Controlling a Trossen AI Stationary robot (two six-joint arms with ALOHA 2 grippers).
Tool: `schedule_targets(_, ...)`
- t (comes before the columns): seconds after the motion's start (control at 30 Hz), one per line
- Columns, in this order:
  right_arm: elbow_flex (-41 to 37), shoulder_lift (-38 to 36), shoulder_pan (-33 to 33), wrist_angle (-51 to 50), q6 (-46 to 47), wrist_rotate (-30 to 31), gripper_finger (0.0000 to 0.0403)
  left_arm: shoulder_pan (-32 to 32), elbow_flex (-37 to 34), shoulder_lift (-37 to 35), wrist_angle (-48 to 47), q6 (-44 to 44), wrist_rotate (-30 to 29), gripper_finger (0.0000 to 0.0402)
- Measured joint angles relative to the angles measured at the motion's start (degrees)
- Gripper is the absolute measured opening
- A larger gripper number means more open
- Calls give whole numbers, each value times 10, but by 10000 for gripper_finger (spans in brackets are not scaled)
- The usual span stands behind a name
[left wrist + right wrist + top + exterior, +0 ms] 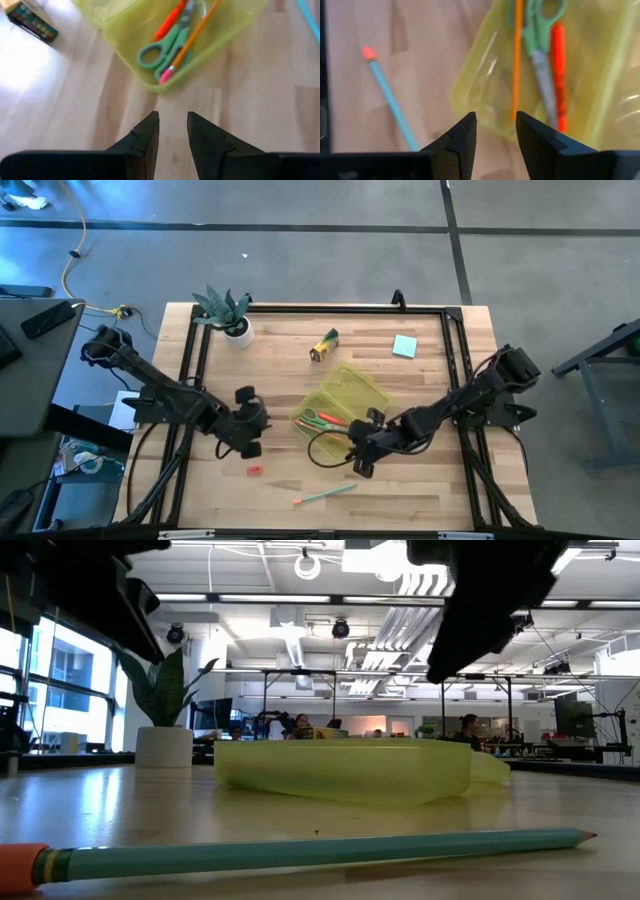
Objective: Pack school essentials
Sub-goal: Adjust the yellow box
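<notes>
The translucent yellow-green case (pixel 343 402) lies open in mid-table. In its tray are the green-handled scissors (pixel 161 52), an orange pencil (pixel 194 36) and a red pen (pixel 559 65). My left gripper (pixel 250 436) hovers left of the case, its fingers (pixel 172 125) slightly open and holding nothing. My right gripper (pixel 360 457) is at the tray's near right corner, also open (pixel 495 125) and empty. A teal pencil (pixel 325 495) and the red eraser (pixel 254 471) lie on the table near the front edge. The crayon box (pixel 323 346) and teal notepad (pixel 404 346) lie farther back.
A plant in a white pot (pixel 236 320) stands at the far left corner. A black frame rail (pixel 320 308) runs around the tabletop. In the low view the teal pencil (pixel 300 852) lies across the foreground in front of the case (pixel 340 772). Bare wood shows between the grippers.
</notes>
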Motion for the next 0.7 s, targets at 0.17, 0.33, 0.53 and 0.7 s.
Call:
schedule_targets(0.17,0,0,26,-43,48,-9,129,62,0,20,-3,47,35,90)
schedule_targets(0.33,0,9,47,-124,103,21,129,112,0,53,-12,112,82,90)
schedule_targets(0.53,0,34,58,-162,155,34,129,166,0,95,-3,169,90,90)
schedule_targets(0.7,0,67,55,-176,183,49,129,208,0,133,22,178,90,90)
